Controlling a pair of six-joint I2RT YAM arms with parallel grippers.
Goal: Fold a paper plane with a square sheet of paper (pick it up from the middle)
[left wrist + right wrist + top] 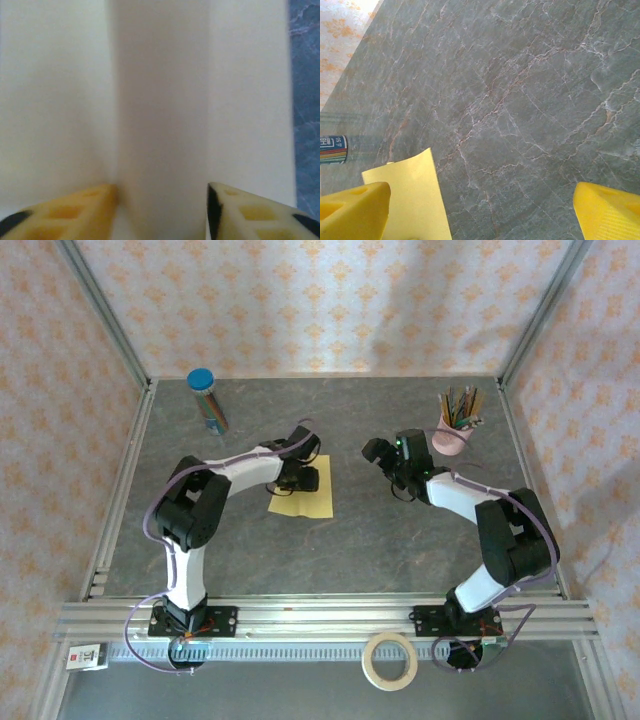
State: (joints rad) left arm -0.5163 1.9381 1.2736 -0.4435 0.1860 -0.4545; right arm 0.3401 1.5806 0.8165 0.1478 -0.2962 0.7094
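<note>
The thin yellow square sheet of paper (pixel 308 502) lies flat on the grey bench (pixel 400 550), midway between the near and far edges and a little toward the left edge. The left gripper (pixel 300 478) stands over its middle, likely to lift it there. The left wrist view adds its fingers (pixel 75 210), half-spread around a raised fold; I cannot tell whether they pinch it. The right gripper (pixel 377 452) waits beside the sheet, fingers (pixel 355 210) spread wide.

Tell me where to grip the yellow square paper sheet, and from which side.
Pinch the middle band of the yellow square paper sheet, from straight above. It lies flat on the grey table, so its edges offer no lip; in the left wrist view the centre strip seems to rise between the left hand's fingers, giving something to close on.
</note>
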